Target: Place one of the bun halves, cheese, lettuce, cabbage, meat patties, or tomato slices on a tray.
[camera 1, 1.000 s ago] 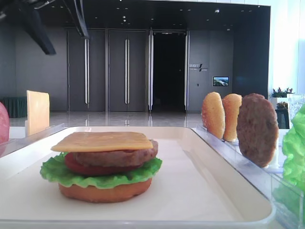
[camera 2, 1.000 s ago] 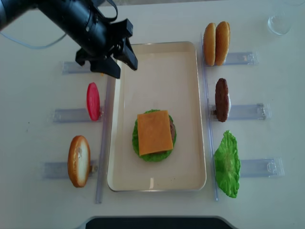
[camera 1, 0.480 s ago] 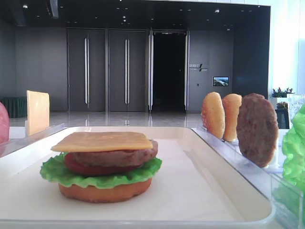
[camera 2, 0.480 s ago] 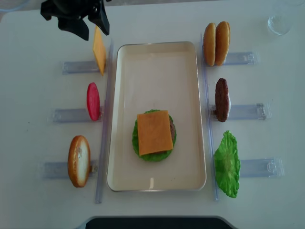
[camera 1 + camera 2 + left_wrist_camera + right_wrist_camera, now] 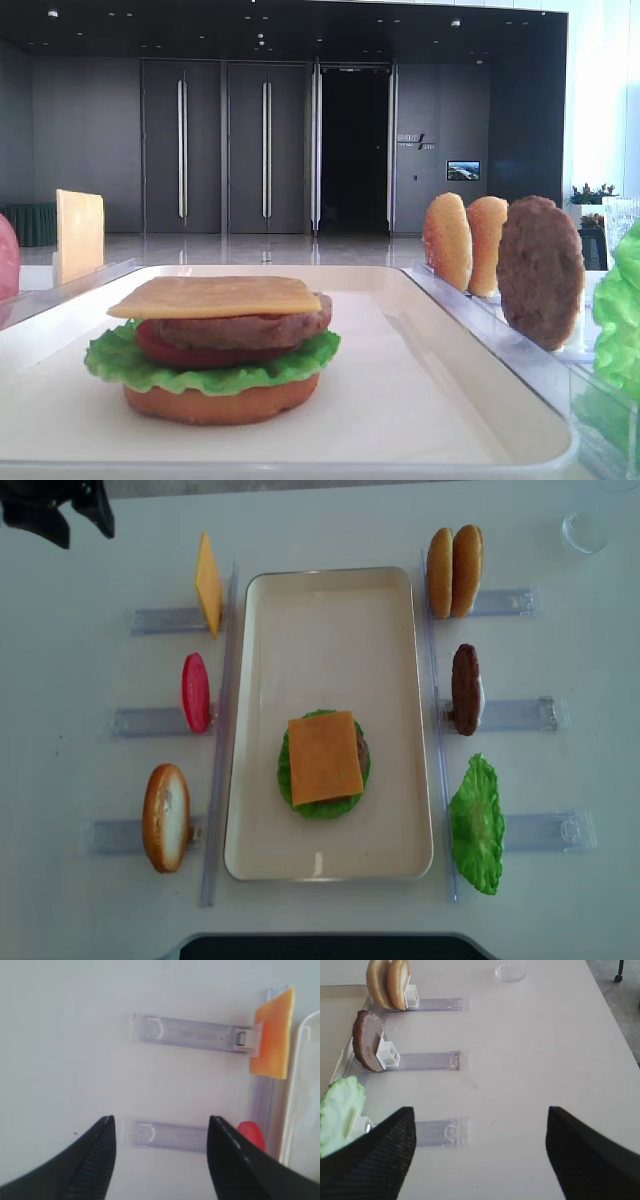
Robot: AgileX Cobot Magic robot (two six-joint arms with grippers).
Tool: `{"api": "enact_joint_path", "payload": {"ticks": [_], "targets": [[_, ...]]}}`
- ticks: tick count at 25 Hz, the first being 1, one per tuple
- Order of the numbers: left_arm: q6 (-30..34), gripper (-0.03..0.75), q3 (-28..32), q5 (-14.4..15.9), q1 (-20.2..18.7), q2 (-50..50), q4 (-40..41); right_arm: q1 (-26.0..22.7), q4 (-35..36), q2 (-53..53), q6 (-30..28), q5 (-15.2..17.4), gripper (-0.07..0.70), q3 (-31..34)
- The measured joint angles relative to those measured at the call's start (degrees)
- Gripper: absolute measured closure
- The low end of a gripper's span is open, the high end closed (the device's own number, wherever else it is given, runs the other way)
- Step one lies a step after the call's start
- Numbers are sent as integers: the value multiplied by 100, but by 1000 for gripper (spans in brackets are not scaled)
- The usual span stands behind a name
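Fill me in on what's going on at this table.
A two-armed robot is building a burger on the tray. The stack is bun, lettuce, tomato, patty, with cheese on top. Both end effectors are open and empty: the left end effector hovers by the left racks, the right end effector over bare table. Spare ingredients stand in racks beside the tray.

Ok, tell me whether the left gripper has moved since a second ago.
Yes. In the overhead view the left gripper has pulled back from beside the tray corner to the far-left edge, past the standing cheese. Its jaws are open and empty.
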Motion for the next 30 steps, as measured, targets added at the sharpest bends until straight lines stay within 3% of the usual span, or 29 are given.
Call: {"api": "enact_joint_path", "payload": {"ticks": [7,18,30], "targets": [[534,272,0,6,221,0,578,0,0,0,0,0,117,0],[804,272,0,6,221,-151,400,0,0,0,0,0,117,0],[1112,272,174,68,221,-2403,-128,0,0,0,0,0,117,0]]}}
